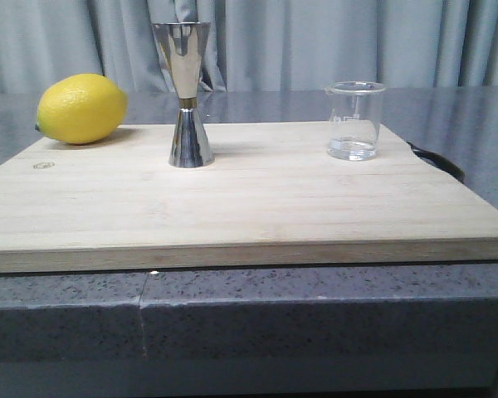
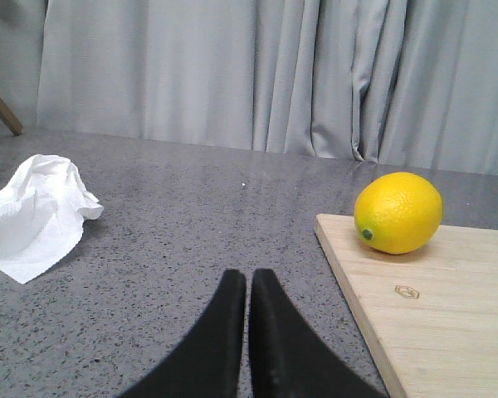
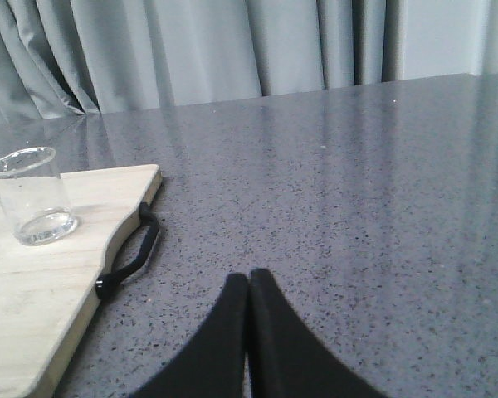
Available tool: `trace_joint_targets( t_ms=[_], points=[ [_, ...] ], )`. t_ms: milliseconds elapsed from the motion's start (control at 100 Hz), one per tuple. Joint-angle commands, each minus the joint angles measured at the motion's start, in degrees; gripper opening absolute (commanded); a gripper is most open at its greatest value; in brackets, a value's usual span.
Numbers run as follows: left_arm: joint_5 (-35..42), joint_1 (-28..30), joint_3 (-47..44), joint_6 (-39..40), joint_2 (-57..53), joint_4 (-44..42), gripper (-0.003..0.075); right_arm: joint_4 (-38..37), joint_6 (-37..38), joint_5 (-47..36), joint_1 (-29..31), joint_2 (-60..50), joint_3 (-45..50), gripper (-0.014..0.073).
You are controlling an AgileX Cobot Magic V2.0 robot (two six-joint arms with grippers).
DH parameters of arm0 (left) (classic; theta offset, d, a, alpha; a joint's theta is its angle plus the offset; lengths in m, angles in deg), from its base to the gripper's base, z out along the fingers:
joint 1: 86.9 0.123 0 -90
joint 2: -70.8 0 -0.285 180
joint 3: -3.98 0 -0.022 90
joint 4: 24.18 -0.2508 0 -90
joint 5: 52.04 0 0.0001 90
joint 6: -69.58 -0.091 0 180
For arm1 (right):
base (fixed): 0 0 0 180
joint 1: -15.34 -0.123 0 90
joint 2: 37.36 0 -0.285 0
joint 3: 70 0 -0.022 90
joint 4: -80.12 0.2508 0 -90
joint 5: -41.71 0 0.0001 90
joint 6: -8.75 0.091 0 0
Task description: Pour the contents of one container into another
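A small clear glass beaker (image 1: 353,120) stands upright at the back right of the wooden board (image 1: 249,207), with a little clear liquid at its bottom; the right wrist view shows this beaker (image 3: 31,196) too. The tall steel jigger (image 1: 187,94) with a gold band stands upright near the board's back middle. My left gripper (image 2: 248,278) is shut and empty over the grey counter, left of the board. My right gripper (image 3: 249,279) is shut and empty over the counter, right of the board. Neither gripper shows in the front view.
A yellow lemon (image 1: 81,108) lies on the board's back left corner, also the lemon (image 2: 397,212) in the left wrist view. A crumpled white tissue (image 2: 35,214) lies on the counter to the left. A black handle (image 3: 131,254) hangs off the board's right edge. Grey curtains stand behind.
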Motion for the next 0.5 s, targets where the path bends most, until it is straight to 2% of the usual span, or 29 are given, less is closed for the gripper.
trace_joint_targets(
  t_ms=[0, 50, 490],
  points=[
    [4.39, 0.10, -0.80, 0.23, -1.64, 0.43, -0.0019, -0.11, -0.08, -8.57, 0.33, -1.52, 1.10, -0.0065],
    [4.39, 0.10, -0.80, 0.23, -1.64, 0.43, -0.0019, -0.11, -0.08, -11.62, 0.33, -1.52, 2.71, -0.0065],
    [4.39, 0.10, -0.80, 0.23, -1.64, 0.43, -0.0019, -0.11, -0.08, -9.51, 0.33, -1.52, 2.58, -0.0065]
  ],
)
